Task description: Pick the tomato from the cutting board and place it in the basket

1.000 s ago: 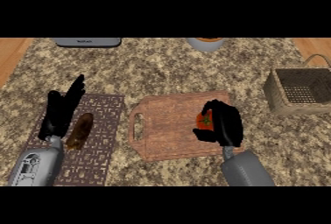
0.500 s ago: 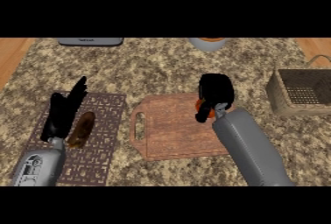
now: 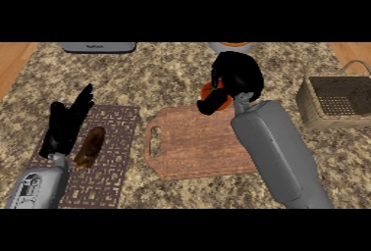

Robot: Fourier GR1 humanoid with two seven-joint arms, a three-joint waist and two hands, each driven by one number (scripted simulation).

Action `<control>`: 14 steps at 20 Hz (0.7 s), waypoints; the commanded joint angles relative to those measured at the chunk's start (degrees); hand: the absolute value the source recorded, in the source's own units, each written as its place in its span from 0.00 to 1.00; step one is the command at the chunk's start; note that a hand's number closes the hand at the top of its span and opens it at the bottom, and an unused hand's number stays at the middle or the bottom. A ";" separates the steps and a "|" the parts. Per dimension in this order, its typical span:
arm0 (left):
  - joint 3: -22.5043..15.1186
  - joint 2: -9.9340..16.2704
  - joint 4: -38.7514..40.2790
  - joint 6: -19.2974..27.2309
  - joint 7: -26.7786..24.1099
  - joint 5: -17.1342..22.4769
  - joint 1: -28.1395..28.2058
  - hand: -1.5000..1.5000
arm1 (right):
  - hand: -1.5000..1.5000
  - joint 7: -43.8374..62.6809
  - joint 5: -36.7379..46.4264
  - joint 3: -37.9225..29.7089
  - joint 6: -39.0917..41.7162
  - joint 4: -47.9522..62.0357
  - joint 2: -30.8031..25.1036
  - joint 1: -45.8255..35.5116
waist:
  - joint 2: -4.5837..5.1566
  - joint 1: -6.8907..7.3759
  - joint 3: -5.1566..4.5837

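A: What do the right hand's (image 3: pixel 235 78) fingers hold?
B: They curl round the tomato (image 3: pixel 215 93), lifted just past the board's (image 3: pixel 196 147) far edge.
A: And the basket (image 3: pixel 337 100)?
B: To the right of the hand, well apart on the desk (image 3: pixel 152 73); the carry likely goes sideways right.
A: The left hand (image 3: pixel 69 122)?
B: Open, fingers straight, resting over the mat (image 3: pixel 109 162), far from the basket.

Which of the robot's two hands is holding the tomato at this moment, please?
The right hand, raised beyond the cutting board, curls round the tomato. The left hand rests open over the brown mat.
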 commanded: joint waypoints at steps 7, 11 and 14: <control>-0.79 -1.29 0.11 0.73 -2.04 -0.82 1.82 0.50 | 1.00 16.08 -9.92 -6.53 -6.70 -18.88 0.76 -12.55 | -0.33 -0.32 -0.03; -0.75 -0.50 0.48 0.85 -1.58 -1.80 -0.16 0.50 | 1.00 21.90 -8.76 -10.30 -1.33 -18.67 -0.58 -21.45 | 0.04 -0.22 -0.04; 0.40 -0.16 1.03 -0.11 -0.42 -0.25 -0.48 0.50 | 1.00 23.02 -12.19 -17.12 1.92 -16.14 -5.42 -28.59 | 0.07 -0.02 -0.04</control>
